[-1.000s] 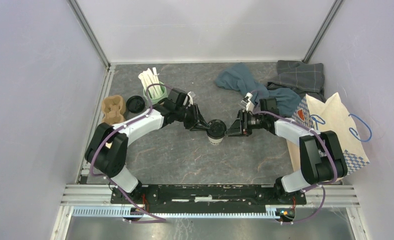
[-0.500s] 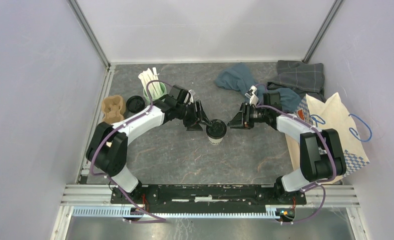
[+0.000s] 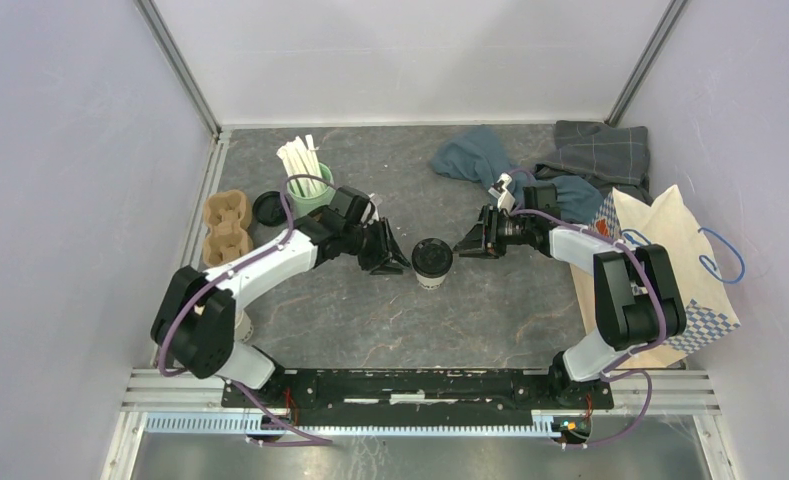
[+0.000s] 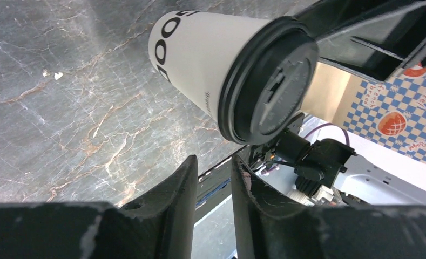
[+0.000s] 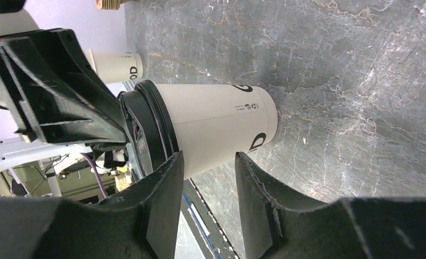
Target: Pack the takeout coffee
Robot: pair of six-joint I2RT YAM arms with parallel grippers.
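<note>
– While both arms reach toward the middle of the overhead frame, where is the takeout coffee [image 3: 432, 262]?

– Upright at the centre of the grey bench [image 3: 370, 320]: a white paper cup with its black lid [image 4: 270, 89] on. It stands free between the two arms, touching neither.

– What about the left fingers [image 4: 175, 194]?

– They sit just left of the cup, pointing at it. Only a narrow slit shows between them, and nothing is in it. That gap looks too slim for the cup, so I judge this arm is not set for a grasp.

– And the right fingers [image 5: 162, 199]?

– They face the cup from the right, near but apart. They are parted wider and empty, with the cup's wall framed just beyond the gap. That seems deliberate: a side grip on the wall would keep the cup upright and leave the lid alone.

– Where would the cup go?

– Probably into the paper bag [image 3: 670, 250] at the right edge of the frame, on the right arm's side. I cannot tell whether its mouth is open.

– Anything else nearby?

– A green mug [image 3: 310, 190] of white sticks, a cardboard carrier [image 3: 225, 222] and a spare lid [image 3: 270, 208] sit at upper left. Crumpled cloths [image 3: 490, 160] lie at upper right. All are well apart from the cup.
</note>
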